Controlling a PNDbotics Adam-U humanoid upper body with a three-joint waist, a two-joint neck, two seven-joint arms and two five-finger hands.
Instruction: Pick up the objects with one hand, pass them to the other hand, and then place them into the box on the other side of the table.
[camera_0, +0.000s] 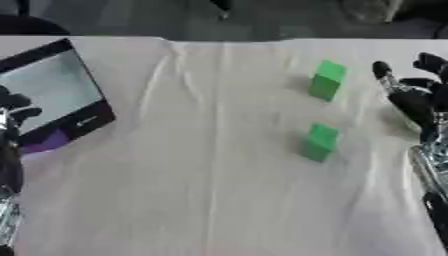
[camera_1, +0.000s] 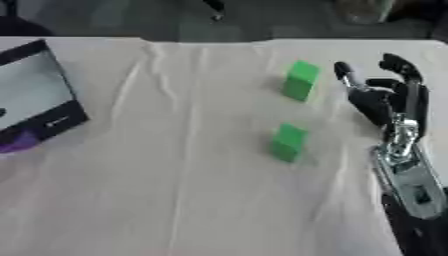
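Two green blocks stand upright on the cream cloth: one farther back (camera_1: 300, 80) and one nearer the middle (camera_1: 288, 142). My right hand (camera_1: 385, 97) hovers just right of the far block, fingers bent and curled, holding nothing. My left hand (camera_0: 12, 117) shows at the left edge, fingers relaxed and pointing right, empty. Beside the left hand lies a box (camera_0: 52, 92) with a black rim and a pale inside, tilted at the table's left side.
A purple patch (camera_0: 44, 141) shows at the box's near edge. The cream tablecloth (camera_0: 192, 190) has long creases running front to back. Dark floor lies beyond the table's far edge.
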